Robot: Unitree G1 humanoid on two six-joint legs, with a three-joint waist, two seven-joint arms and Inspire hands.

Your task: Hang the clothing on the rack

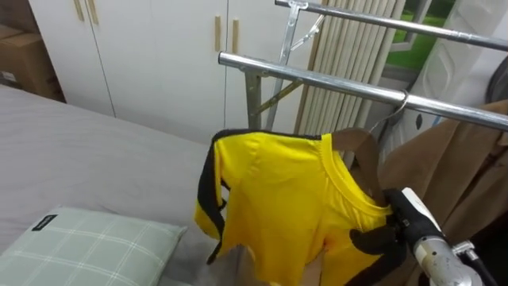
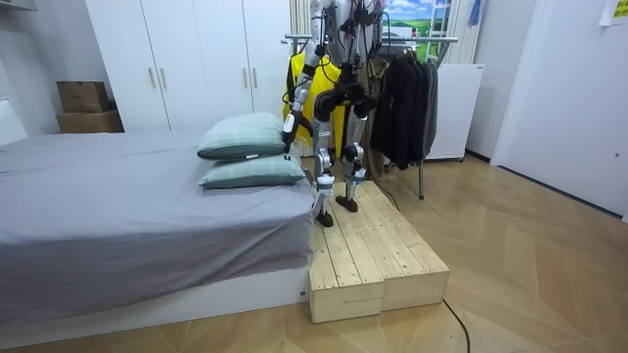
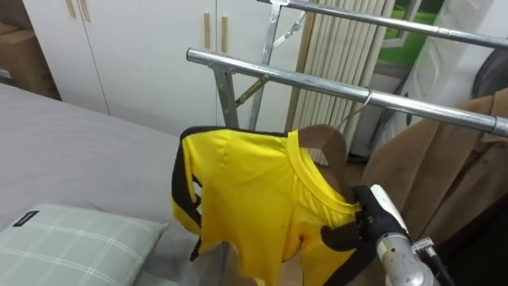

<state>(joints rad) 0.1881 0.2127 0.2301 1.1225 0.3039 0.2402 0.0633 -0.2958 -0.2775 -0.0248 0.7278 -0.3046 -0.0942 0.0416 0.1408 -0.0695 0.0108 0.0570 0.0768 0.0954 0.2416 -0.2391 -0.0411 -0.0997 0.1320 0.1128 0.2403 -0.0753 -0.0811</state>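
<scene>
Clamps the right hand point(image 1: 389, 235), lower right of the eye views, on the shoulder of the yellow shirt point(image 1: 278, 199), dark fingers curled into the cloth and partly hidden by it. Has the shirt on a wooden hanger point(image 1: 357, 143), hook at the near rail point(image 1: 317, 79), beside a brown coat point(image 1: 452, 175). Loses the hem at the bottom edge. Stands, in the room view, on a wooden platform point(image 2: 368, 250) facing the rack, with the left hand point(image 2: 288, 140) low by the pillows point(image 2: 250, 137), wide open.
</scene>
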